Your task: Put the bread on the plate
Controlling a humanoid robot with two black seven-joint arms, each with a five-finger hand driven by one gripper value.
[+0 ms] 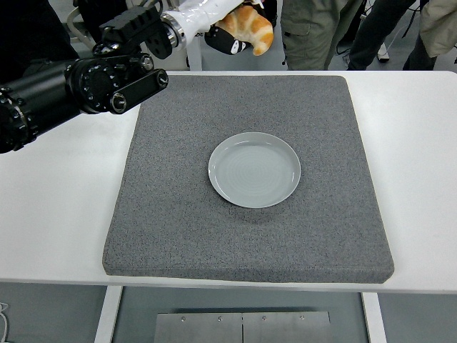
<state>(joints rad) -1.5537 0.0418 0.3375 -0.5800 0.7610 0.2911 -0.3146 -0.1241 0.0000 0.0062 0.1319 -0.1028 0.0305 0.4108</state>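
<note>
This looks like a robotics lab or test room, not a home or kitchen. A plain white rectangular bench (57,214) stands on a bare grey smooth floor (307,61), and on it lies a square grey coarse foam mat (178,214) with a single round pale grey ceramic plate (254,169) at its middle, a staged set-up instead of a laid table. Beyond the mat's far edge, several people in work trousers (314,28) stand close by, watching. Below the bench's near edge sits a bolted grey metal plate (243,326). A jointed black robot arm (78,82) with exposed motor housings reaches over the mat's far left corner.
</note>
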